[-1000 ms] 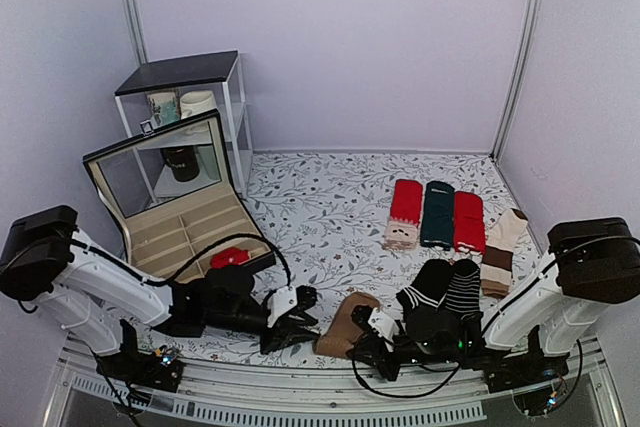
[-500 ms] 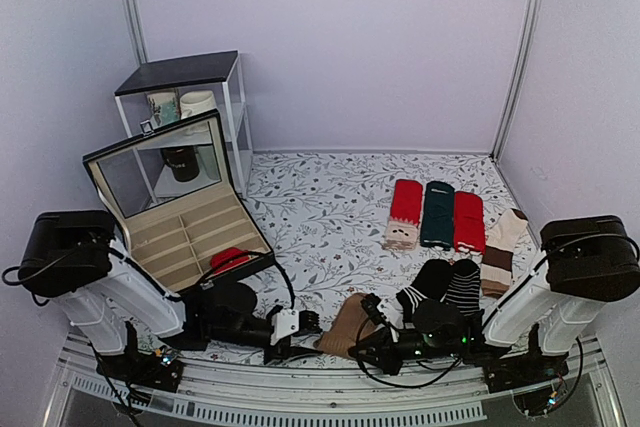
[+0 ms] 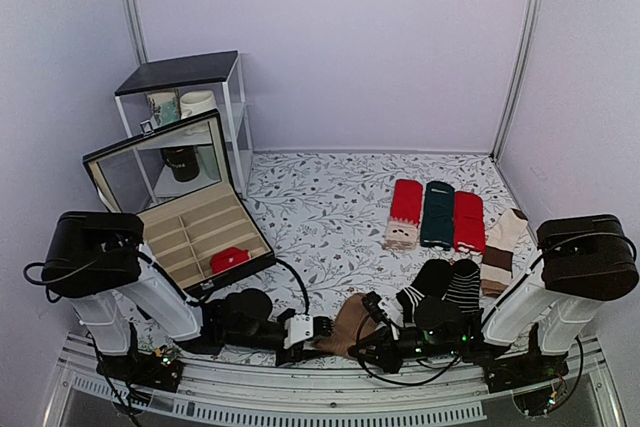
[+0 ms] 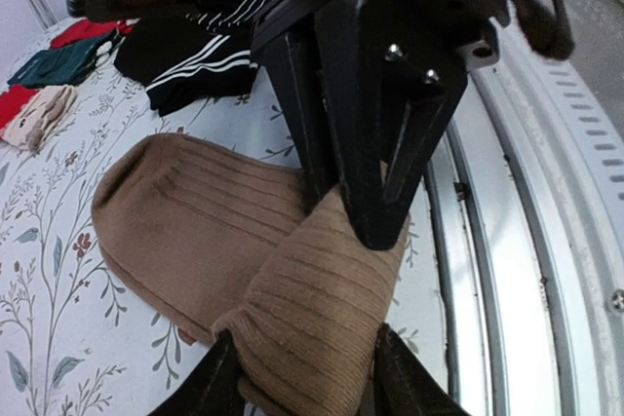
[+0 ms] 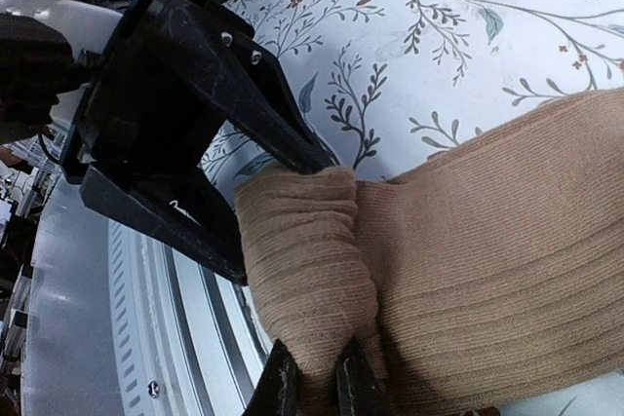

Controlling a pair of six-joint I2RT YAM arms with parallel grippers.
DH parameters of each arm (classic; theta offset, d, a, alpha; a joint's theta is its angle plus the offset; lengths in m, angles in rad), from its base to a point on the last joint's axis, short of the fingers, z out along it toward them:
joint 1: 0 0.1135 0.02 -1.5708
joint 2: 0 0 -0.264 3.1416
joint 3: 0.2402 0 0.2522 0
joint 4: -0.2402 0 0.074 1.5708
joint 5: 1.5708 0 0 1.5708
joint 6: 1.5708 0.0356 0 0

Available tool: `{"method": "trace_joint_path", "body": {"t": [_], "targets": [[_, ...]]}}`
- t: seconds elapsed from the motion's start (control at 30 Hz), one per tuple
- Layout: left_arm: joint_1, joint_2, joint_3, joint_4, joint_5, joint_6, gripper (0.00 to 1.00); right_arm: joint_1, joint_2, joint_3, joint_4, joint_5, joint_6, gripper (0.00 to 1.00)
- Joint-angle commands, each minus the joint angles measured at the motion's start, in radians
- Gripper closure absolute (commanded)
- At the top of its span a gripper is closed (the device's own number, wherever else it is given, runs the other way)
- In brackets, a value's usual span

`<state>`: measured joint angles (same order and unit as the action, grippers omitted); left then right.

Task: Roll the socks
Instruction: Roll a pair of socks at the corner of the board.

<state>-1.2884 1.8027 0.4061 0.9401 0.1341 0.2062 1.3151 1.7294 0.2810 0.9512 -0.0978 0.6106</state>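
Observation:
The brown socks point(image 3: 349, 321) lie at the table's near edge, their near end folded over into a thick roll point(image 4: 312, 309). My left gripper point(image 3: 318, 327) comes in low from the left. Its jaws point(image 4: 307, 338) are open, one finger on each side of that roll, close against the knit. My right gripper point(image 3: 373, 333) faces it from the right. In the right wrist view it point(image 5: 314, 358) is shut, pinching the rolled sock end point(image 5: 302, 270). The left gripper's black fingers point(image 5: 195, 143) show just behind the roll there.
An open compartment box point(image 3: 190, 227) with a small red bundle point(image 3: 230, 258) stands at the left, a white shelf point(image 3: 190, 97) behind it. Red and dark green flat socks point(image 3: 437, 214), black striped socks point(image 3: 447, 287) and cream-brown socks point(image 3: 500, 247) lie at the right. The metal rail point(image 3: 300, 402) borders the near edge.
My left gripper has slid right along the near edge up to the socks and its jaws have spread wider. The right gripper keeps its pinch, shifted slightly.

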Motion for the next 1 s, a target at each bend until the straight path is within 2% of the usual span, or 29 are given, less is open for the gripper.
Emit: {"method": "trace_joint_path", "body": {"t": [0.0, 0.13, 0.33, 0.43, 0.47, 0.6, 0.73, 0.83, 0.97], "targets": [[-0.017, 0.046, 0.037, -0.018, -0.01, 0.0, 0.58, -0.001, 0.063, -0.049, -0.252, -0.05, 0.008, 1.0], [-0.016, 0.071, 0.069, -0.091, -0.01, -0.02, 0.7, -0.006, 0.054, -0.051, -0.253, -0.057, 0.005, 1.0], [-0.017, 0.086, 0.082, -0.155, 0.027, -0.075, 1.0, -0.013, 0.047, -0.051, -0.255, -0.068, -0.006, 1.0], [-0.018, 0.079, 0.095, -0.222, 0.061, -0.109, 1.0, -0.023, 0.031, -0.041, -0.277, -0.069, -0.014, 0.99], [-0.018, 0.075, 0.107, -0.271, 0.062, -0.133, 1.0, -0.028, 0.017, -0.032, -0.3, -0.062, -0.016, 0.95], [-0.019, 0.048, 0.144, -0.452, 0.052, -0.243, 1.0, -0.038, -0.095, 0.019, -0.471, 0.035, -0.043, 0.67], [-0.017, 0.028, 0.144, -0.545, 0.034, -0.34, 1.0, -0.039, -0.245, 0.097, -0.646, 0.175, -0.089, 0.49], [-0.017, 0.035, 0.142, -0.571, 0.065, -0.39, 1.0, -0.039, -0.335, 0.096, -0.666, 0.224, -0.158, 0.45], [-0.003, 0.072, 0.151, -0.586, 0.146, -0.431, 1.0, -0.035, -0.434, -0.024, -0.531, 0.225, -0.272, 0.45]]}}
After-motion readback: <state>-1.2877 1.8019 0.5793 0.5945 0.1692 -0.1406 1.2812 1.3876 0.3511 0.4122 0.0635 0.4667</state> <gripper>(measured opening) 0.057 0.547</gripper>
